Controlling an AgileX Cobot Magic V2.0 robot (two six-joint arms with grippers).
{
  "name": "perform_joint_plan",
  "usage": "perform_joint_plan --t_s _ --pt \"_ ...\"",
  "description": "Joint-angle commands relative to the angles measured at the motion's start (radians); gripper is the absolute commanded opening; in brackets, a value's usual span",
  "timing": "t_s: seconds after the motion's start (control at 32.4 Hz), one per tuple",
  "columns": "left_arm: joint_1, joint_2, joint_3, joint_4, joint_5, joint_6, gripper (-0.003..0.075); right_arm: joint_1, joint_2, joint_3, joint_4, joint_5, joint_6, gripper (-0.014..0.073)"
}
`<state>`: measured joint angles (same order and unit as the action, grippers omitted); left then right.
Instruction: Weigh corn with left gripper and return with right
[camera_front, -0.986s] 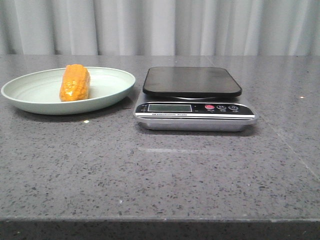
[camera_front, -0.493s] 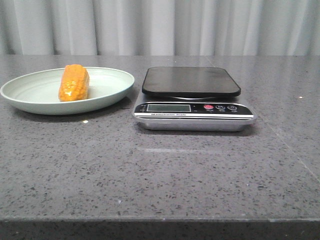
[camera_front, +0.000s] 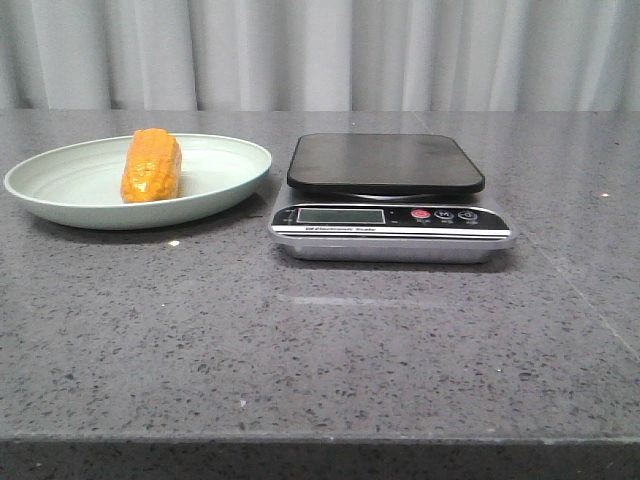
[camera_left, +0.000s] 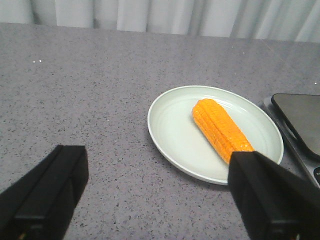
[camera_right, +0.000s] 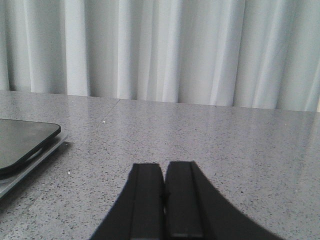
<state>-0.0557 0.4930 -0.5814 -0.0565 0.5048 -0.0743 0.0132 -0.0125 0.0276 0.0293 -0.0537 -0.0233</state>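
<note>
Across the front view pictures very little changes. The pale green plate (camera_front: 60, 195), the corn (camera_front: 151, 166) lying on it, and the kitchen scale (camera_front: 390, 200) all sit a touch further right now than half a second ago, back about where they appeared a second ago. All three shift together and by the same small amount, so this is probably a slight camera wobble rather than any object moving.
</note>
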Motion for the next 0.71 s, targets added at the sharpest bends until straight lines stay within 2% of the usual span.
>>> perform_joint_plan --t_s 0.0,0.09,0.31,0.46,0.59,0.68 --pt "-0.006 0.07 -0.078 -0.019 -0.063 -0.002 0.0652 -0.005 -0.015 -0.008 -0.011 -0.083 -0.003 0.0146" --pt "-0.006 0.156 -0.143 -0.018 -0.021 -0.002 0.0652 -0.005 -0.015 -0.008 -0.011 -0.083 -0.003 0.0146" --pt "-0.006 0.419 -0.357 -0.038 0.169 -0.002 0.0652 -0.005 -0.015 -0.008 -0.011 -0.083 -0.003 0.0146" --pt "-0.011 0.582 -0.483 -0.13 0.242 -0.002 0.0651 -0.005 -0.015 -0.008 -0.011 -0.083 -0.003 0.0146" --pt "-0.065 0.672 -0.556 -0.145 0.27 -0.041 0.065 -0.005 -0.015 -0.008 -0.011 -0.083 -0.003 0.0146" --pt "-0.147 0.752 -0.621 -0.102 0.29 -0.112 0.065 -0.005 -0.015 -0.008 -0.011 -0.083 -0.003 0.0146"
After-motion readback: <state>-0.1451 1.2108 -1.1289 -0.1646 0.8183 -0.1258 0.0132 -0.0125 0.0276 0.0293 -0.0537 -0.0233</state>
